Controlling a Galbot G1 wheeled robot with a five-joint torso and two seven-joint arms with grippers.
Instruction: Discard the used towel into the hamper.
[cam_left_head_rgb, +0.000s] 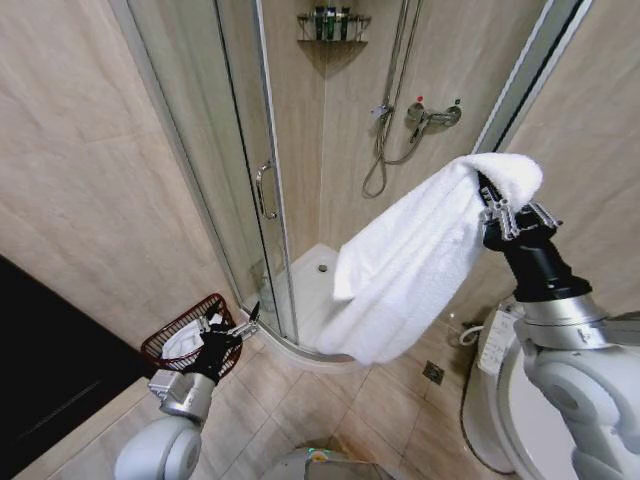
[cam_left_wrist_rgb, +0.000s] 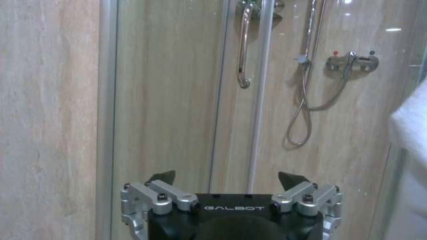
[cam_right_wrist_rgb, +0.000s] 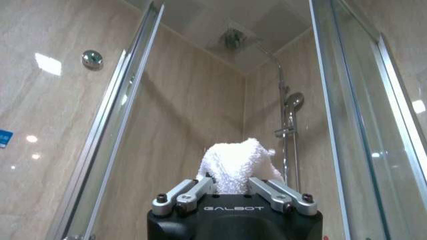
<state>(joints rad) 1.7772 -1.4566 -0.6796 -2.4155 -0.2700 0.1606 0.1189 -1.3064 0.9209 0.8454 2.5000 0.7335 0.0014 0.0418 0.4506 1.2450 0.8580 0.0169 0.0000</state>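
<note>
A big white towel hangs from my right gripper, which is raised at the right and shut on the towel's top fold. From the right wrist, a bunched tuft of towel sticks up between the closed-in fingers. The hamper, a dark red-brown wire basket with something white inside, stands on the floor at the lower left against the wall. My left gripper points level, well above the hamper. In the left wrist view the left gripper is open and holds nothing.
The glass shower door with its metal handle stands just behind the hamper. The shower tray, hose and tap lie beyond. A toilet sits at the lower right. Tiled floor is free in the middle.
</note>
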